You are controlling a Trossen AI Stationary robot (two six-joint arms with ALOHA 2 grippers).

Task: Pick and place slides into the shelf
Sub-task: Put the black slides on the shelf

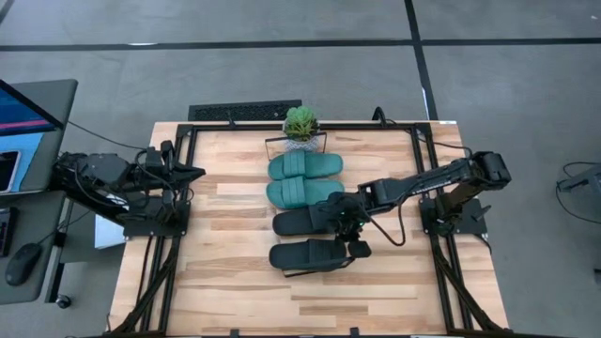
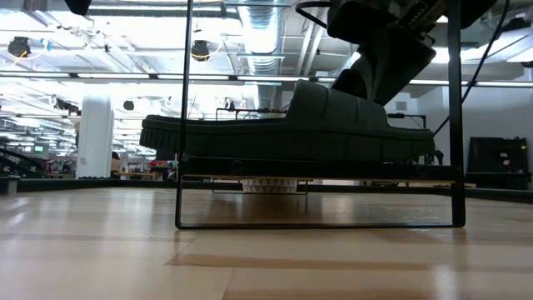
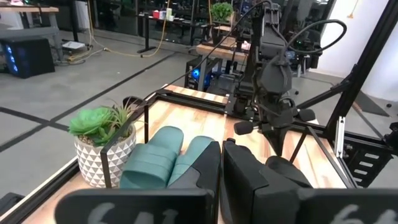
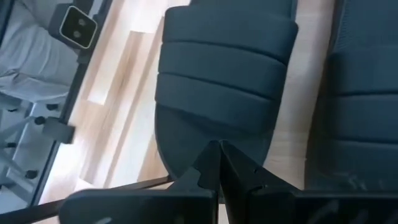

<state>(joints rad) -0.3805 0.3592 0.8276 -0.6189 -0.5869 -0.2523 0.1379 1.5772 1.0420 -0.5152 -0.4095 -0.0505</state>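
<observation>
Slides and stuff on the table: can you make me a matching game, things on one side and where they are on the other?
Things:
1. teal slides
2. black slides
3. plant
4. left claw

Places:
A. at the table's left edge, far from the slides
B. under the right claw
C. between the plant and the black slides
D. at the back edge, in a white pot

Pairs: 1-C, 2-B, 3-D, 4-A

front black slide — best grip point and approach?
Grip the front black slide by its wide strap, jaws across it, coming from above. It lies flat, sole down, and the raised ribbed strap is the only part a gripper can close around. The right gripper is already over that end.
</observation>
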